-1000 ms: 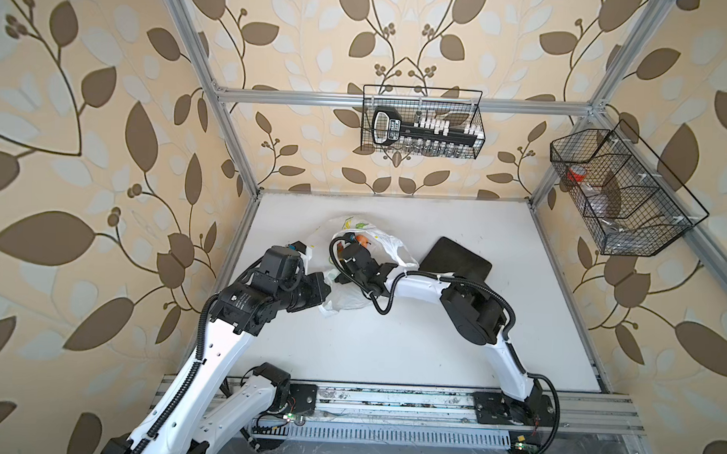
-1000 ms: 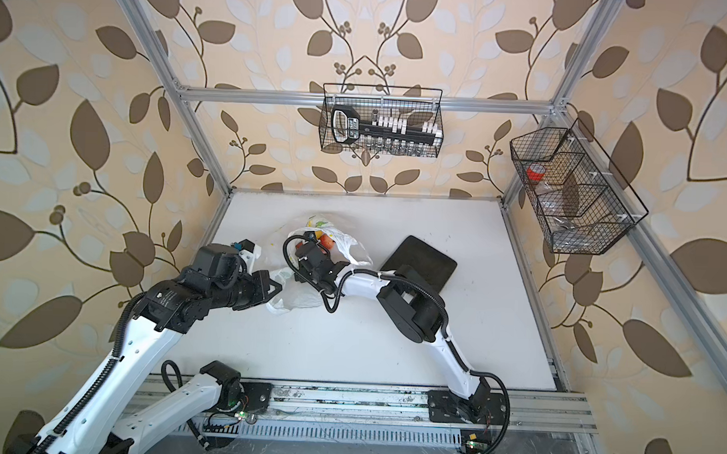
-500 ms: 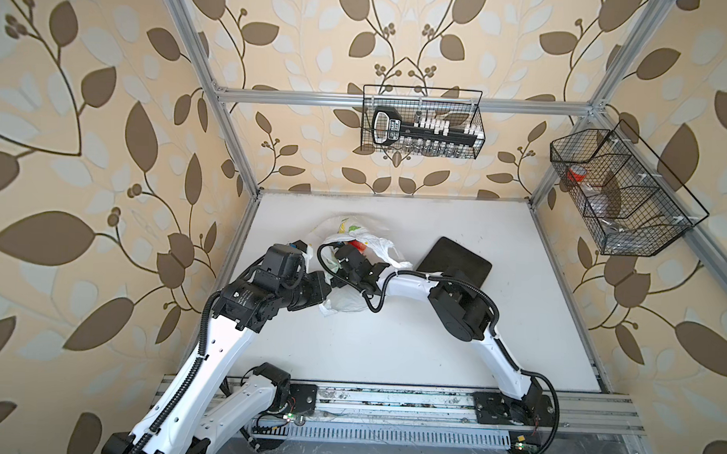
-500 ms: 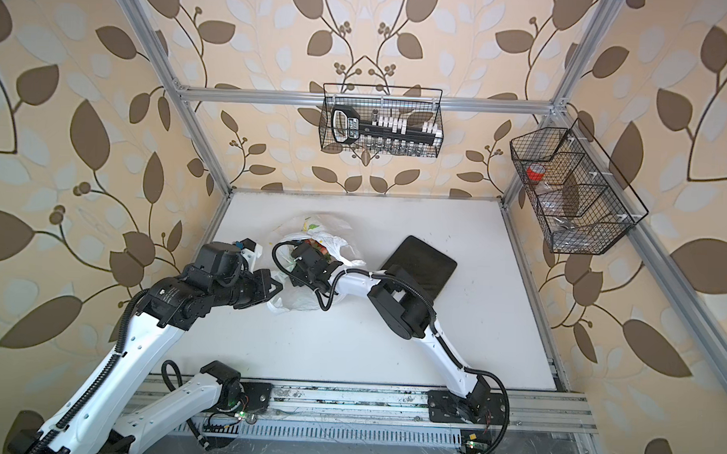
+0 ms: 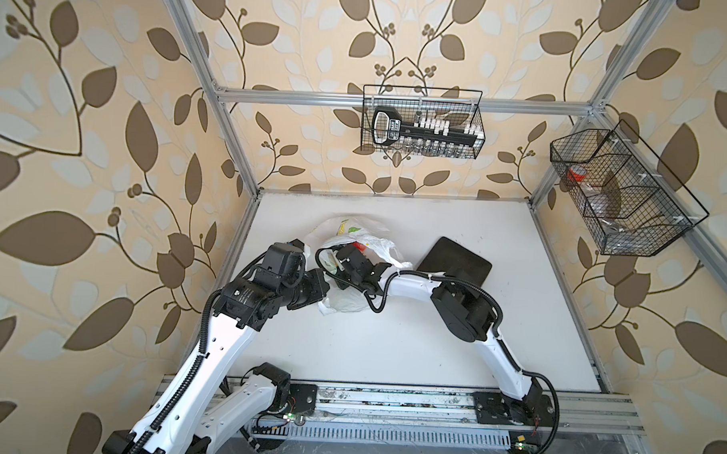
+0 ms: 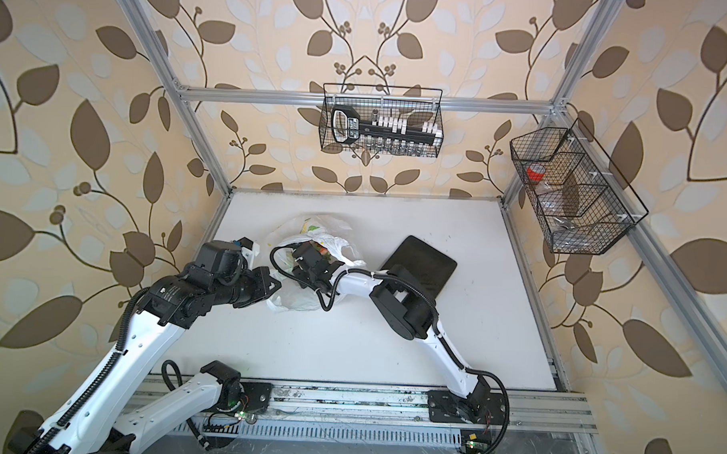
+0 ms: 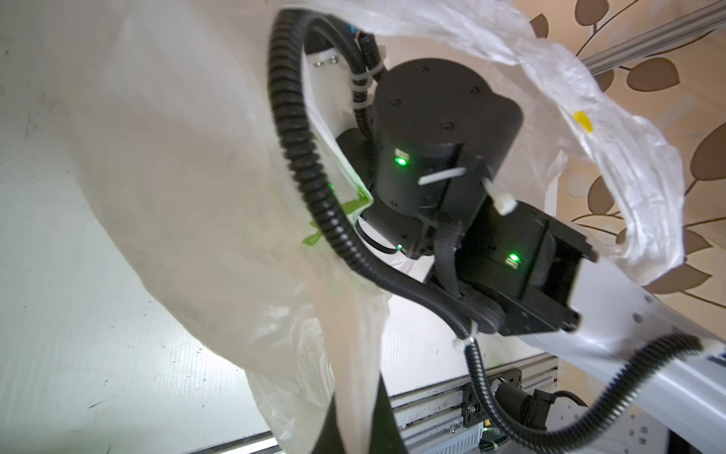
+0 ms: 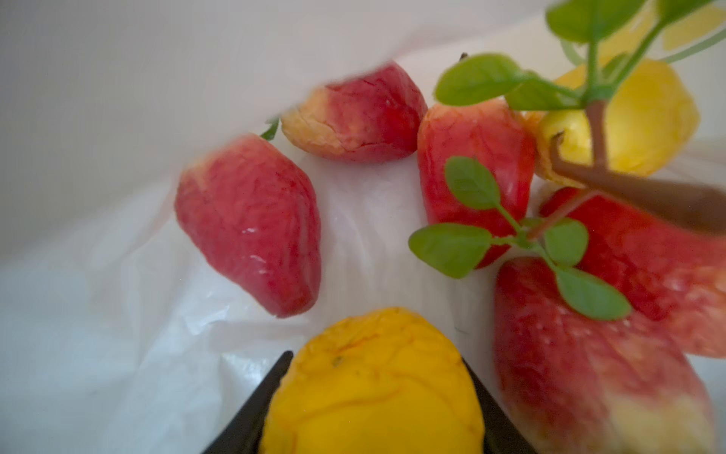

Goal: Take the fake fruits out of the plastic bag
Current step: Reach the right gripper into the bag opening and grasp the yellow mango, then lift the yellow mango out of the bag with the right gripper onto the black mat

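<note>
The plastic bag (image 5: 349,296) (image 6: 297,300) lies crumpled at the table's left middle. My left gripper (image 5: 324,281) (image 7: 355,424) is shut on a strip of its rim and holds the mouth up. My right gripper (image 8: 377,357) is inside the bag, with only its wrist (image 5: 354,263) showing from above. Its fingers press both sides of a yellow-orange fruit (image 8: 373,393). Further in lie several red fake fruits (image 8: 251,243), a yellow lemon (image 8: 636,122) and a green leaf sprig (image 8: 471,184). A bit of red fruit (image 5: 358,245) (image 6: 320,248) shows through the bag's mouth.
A dark rectangular tray (image 5: 456,260) (image 6: 423,263) lies on the white table just right of the bag, behind my right arm's elbow (image 5: 463,310). A wire basket (image 5: 421,122) hangs on the back wall. Another wire basket (image 5: 621,191) hangs on the right wall.
My right gripper has pushed leftward, deeper into the bag, and its jaws have narrowed onto the yellow-orange fruit. The left gripper has kept its hold on the bag.
</note>
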Controlling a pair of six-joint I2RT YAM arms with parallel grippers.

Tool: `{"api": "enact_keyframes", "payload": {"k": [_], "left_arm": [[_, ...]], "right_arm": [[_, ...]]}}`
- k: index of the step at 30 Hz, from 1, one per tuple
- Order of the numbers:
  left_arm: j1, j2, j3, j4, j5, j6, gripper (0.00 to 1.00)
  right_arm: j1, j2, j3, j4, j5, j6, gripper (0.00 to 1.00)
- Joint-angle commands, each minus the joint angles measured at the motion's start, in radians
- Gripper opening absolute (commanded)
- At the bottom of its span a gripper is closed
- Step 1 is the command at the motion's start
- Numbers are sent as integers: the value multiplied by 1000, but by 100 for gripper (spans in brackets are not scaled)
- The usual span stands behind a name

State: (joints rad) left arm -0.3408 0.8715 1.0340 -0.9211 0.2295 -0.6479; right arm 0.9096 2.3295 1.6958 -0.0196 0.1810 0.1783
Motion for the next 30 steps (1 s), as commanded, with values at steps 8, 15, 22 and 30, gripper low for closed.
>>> {"api": "enact_keyframes", "payload": {"k": [8,15,22,30], "left_arm": [[-6,-51,-61,137,-32,-157,0],[-6,-45,-68,184,-73,-176,0],[-6,-49,-94,222,-81,-187,0],[-6,-32,-83,232,-47,-143,0]], "right_arm": [[8,-250,-168,-36,-110,57,40],[13,-392,-259,-151,-166,82,39],[19,-562,-390,-216,-214,62,38],[37,-778,-544,-122,-383,-59,39]]}}
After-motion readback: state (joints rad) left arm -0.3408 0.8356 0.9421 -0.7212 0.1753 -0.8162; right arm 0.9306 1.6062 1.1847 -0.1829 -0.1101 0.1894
